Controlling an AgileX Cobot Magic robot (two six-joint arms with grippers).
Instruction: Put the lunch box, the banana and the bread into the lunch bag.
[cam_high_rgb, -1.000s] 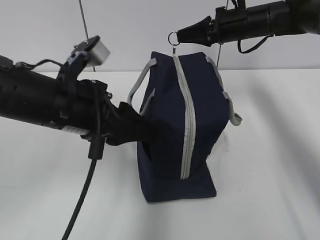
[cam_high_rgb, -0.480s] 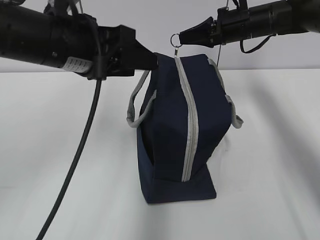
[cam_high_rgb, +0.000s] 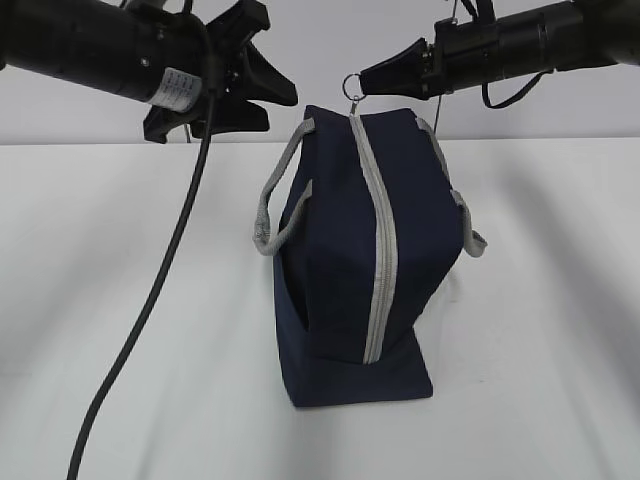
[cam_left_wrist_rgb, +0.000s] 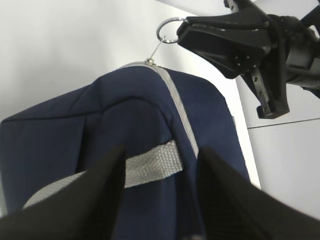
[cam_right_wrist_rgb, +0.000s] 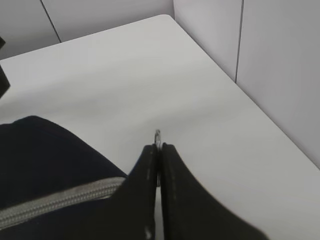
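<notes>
The lunch bag (cam_high_rgb: 365, 260) is seen standing upright on the white table (cam_high_rgb: 560, 330), a boxy body of matte navy fabric with soft creases and a flattened base flap at 6 o'clock. A grey toothed zipper (cam_high_rgb: 378, 240) runs down its front face and is closed along all of its visible length. Woven grey webbing handles (cam_high_rgb: 275, 195) hang off both sides; a herringbone weave is made out on the strap in the left wrist view (cam_left_wrist_rgb: 150, 167).

At the bag's top, at 12 o'clock, a round metal pull ring (cam_high_rgb: 351, 84) is pinched between the closed fingertips of the right gripper (cam_high_rgb: 372, 76); in the right wrist view only a sliver of the ring (cam_right_wrist_rgb: 157, 136) shows between the tightly pressed black fingers (cam_right_wrist_rgb: 172, 190).

The left gripper (cam_high_rgb: 275, 75) is held at 10 o'clock from the bag, above and apart from it, with its black wedge-shaped fingers spread and nothing between them. In the left wrist view those fingers (cam_left_wrist_rgb: 105, 185) are blurred and cut off by the lower edge.

The bag's interior is hidden. The far side of the bag cannot be made out.
</notes>
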